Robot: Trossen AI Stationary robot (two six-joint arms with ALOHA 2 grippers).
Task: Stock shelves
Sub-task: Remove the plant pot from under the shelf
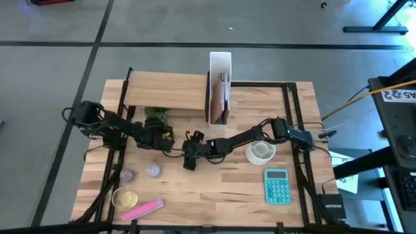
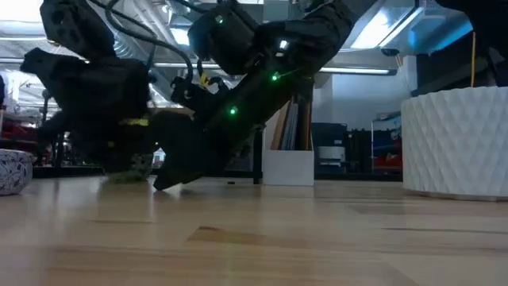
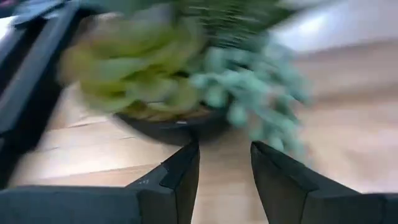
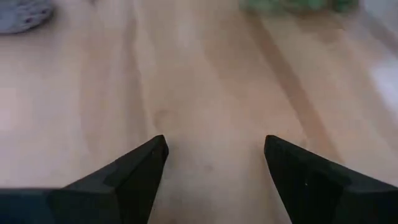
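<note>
A small potted plant (image 1: 156, 117) with green and blue-green leaves in a dark pot (image 3: 174, 127) stands on the table, at the front edge of the raised light-wood shelf (image 1: 166, 91). My left gripper (image 3: 225, 163) is open, and its fingertips stop just short of the pot, on its near side. The tall white file box (image 1: 220, 83) stands upright to the right of the shelf. My right gripper (image 4: 214, 155) is open low over bare tabletop near the table's middle (image 1: 190, 157), with nothing between its fingers.
A white ribbed cup (image 1: 260, 151) and a teal calculator (image 1: 277, 186) sit at the right. Two small grey balls (image 1: 153, 170), a gold wire object (image 1: 125, 197) and a pink object (image 1: 143, 209) lie near the left front. Both arms nearly meet mid-table.
</note>
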